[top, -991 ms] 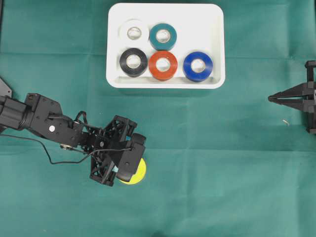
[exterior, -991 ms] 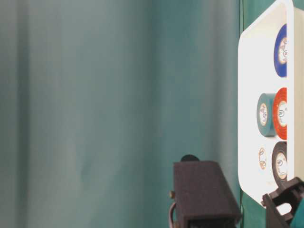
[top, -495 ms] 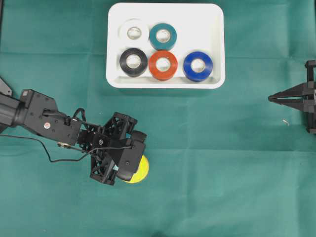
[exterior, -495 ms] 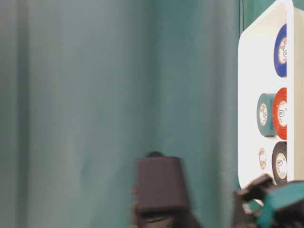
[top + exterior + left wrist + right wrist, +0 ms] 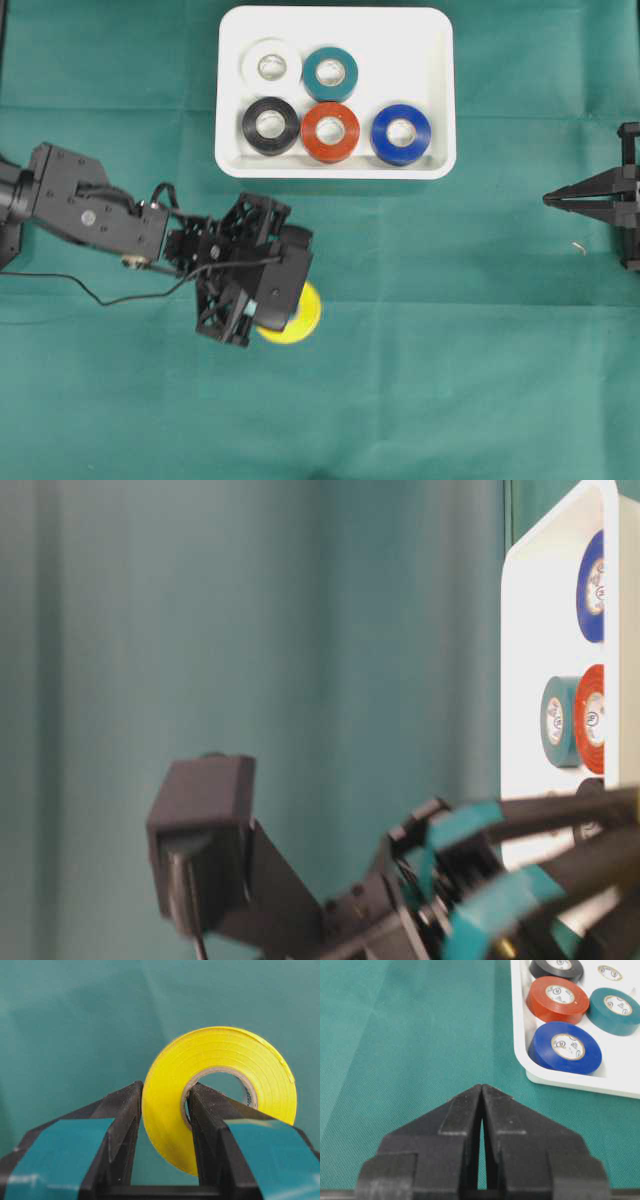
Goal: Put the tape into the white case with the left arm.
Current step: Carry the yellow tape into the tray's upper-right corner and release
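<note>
L gripper (image 5: 165,1110) clenched on yellow tape roll (image 5: 220,1095): one finger outside the roll wall, other thru the core. Roll sits below-left of white case (image 5: 440,90), apart from it, over green cloth (image 5: 480,330). Case holds white, teal, black, red, blue rolls. R gripper (image 5: 481,1091) clenched, holding nothing, at R edge.

Left hand (image 5: 165,1102) pinches yellow tape (image 5: 220,1095) wall, above green cloth (image 5: 75,1020).

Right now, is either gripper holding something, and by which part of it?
The left gripper holds the yellow tape roll by its wall: one finger outside, one inside the core. The right gripper is shut on nothing.
</note>
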Robot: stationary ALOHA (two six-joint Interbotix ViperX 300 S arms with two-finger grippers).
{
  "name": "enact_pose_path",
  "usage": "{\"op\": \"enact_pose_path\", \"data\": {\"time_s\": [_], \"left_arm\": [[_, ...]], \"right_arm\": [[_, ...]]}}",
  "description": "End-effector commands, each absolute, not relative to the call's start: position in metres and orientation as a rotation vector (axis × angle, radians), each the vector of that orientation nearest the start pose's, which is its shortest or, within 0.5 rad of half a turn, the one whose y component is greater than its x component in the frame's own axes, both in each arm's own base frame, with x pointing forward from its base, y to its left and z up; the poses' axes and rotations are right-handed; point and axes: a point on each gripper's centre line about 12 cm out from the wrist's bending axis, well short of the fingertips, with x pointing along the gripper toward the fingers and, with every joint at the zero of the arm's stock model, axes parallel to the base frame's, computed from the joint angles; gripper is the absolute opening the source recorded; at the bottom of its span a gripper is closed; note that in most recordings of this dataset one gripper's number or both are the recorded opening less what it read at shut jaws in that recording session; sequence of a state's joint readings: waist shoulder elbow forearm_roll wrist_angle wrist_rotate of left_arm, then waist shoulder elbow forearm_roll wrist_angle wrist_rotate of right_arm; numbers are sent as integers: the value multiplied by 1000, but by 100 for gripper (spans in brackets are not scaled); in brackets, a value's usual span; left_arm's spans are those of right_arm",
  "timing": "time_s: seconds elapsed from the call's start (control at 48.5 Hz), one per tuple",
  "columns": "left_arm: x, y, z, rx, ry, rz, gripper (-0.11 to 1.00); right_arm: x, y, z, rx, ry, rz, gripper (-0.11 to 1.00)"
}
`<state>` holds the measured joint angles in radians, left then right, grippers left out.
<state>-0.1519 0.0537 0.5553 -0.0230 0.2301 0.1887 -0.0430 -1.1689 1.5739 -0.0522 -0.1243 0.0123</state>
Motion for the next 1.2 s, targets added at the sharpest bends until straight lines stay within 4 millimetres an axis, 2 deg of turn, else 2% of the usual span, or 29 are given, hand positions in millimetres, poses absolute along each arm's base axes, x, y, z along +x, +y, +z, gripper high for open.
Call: {"op": "enact_pose_path", "data": {"time_s": [0.0,0.351,0.702,0.991,1.176], "left_arm": [[409,-40,186,222,758,-171,27],[445,49,194,265,729,-15,27],[471,122,190,249,713,118,27],[481,154,188,234,699,177,27],[480,160,188,228,679,196,27]], "right_arm": [[138,-6,152,-32,268,-34,-9],[138,-6,152,-32,268,-34,-9],[138,-6,152,-32,268,-33,-9],[138,-6,152,-32,266,-33,-9],[138,-6,152,-32,268,-33,-9]]}}
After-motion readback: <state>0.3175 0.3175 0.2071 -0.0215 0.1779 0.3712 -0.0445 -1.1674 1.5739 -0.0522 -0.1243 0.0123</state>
